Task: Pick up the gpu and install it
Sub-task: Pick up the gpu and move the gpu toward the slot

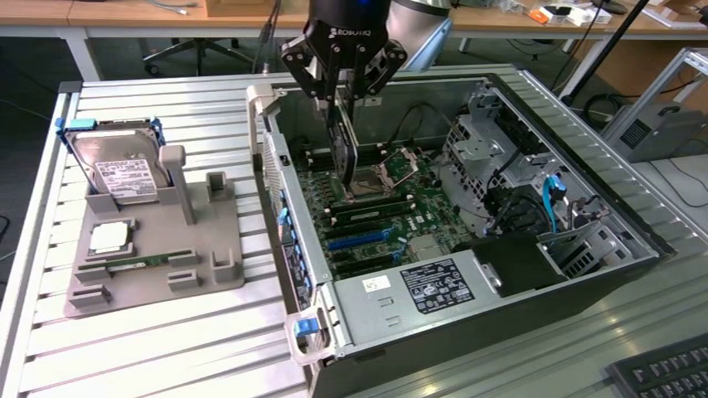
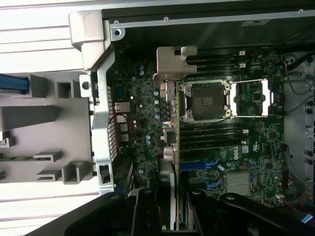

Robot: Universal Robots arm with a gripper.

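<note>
Hand (image 1: 338, 98) was pinching the graphics card (image 1: 347, 145) by its upper edge, clamped on both faces. The card hung edge-down inside the open computer case (image 1: 619, 249), over the motherboard (image 1: 370, 225) beside the processor socket (image 1: 393, 172). Its metal bracket (image 2: 174, 61) looked to be on the side toward the case's far side wall.

My read was light, stiff and fragile. Hold it by the bare board edge, not the cooler or contacts. With such a narrow grip it could pivot or slip.

Close by were seated memory sticks (image 1: 360, 214), blue slots (image 1: 360, 239) and cables (image 1: 553, 195) at the drive cage. I judged all of these snag risks, and the case walls were tight.

Outside on the surface (image 1: 166, 356), well apart, a gray holder (image 1: 210, 274) carried a hard drive (image 1: 122, 170) and a spare memory stick (image 1: 133, 264).
</note>
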